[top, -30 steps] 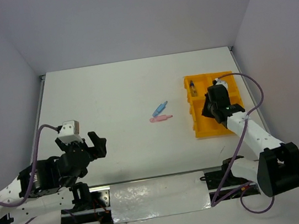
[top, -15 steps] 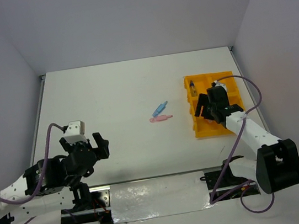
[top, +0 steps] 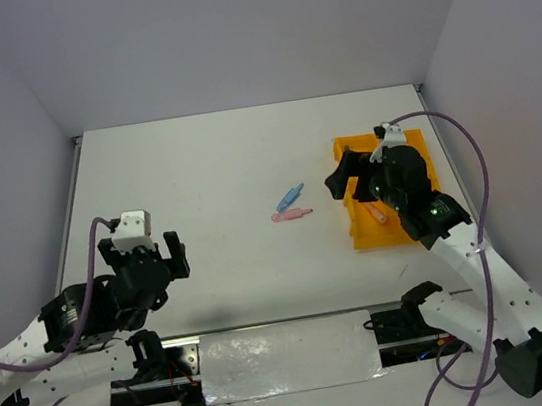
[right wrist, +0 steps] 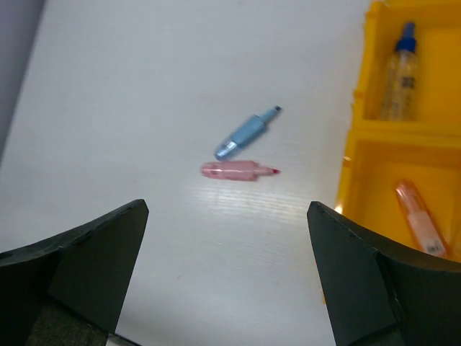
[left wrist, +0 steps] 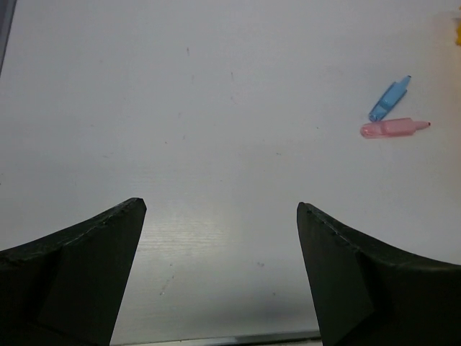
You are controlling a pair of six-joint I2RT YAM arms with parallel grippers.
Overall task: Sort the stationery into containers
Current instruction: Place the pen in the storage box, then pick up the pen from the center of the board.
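Observation:
A blue clip-like piece [top: 290, 197] [right wrist: 246, 132] [left wrist: 390, 99] and a pink one [top: 291, 215] [right wrist: 236, 170] [left wrist: 392, 128] lie side by side on the white table. To their right stands the yellow-orange tray [top: 361, 239] [right wrist: 354, 155]. An orange piece [top: 378, 214] [right wrist: 421, 227] lies in its near left compartment. The blue-capped bottle [right wrist: 400, 72] lies in its far left one. My right gripper [top: 347, 176] [right wrist: 227, 209] hangs open and empty over the tray's left edge. My left gripper [top: 142, 255] [left wrist: 222, 205] is open and empty at the near left, far from the pieces.
Grey walls close in the table on the left, back and right. A shiny strip [top: 283, 358] runs along the near edge between the arm bases. The right arm's purple cable [top: 472, 160] loops above the tray's right side.
My right gripper has opened, risen and swung left off the tray's compartments; the orange piece now lies in the tray. My left gripper has drifted slightly back and to the left and stays open.

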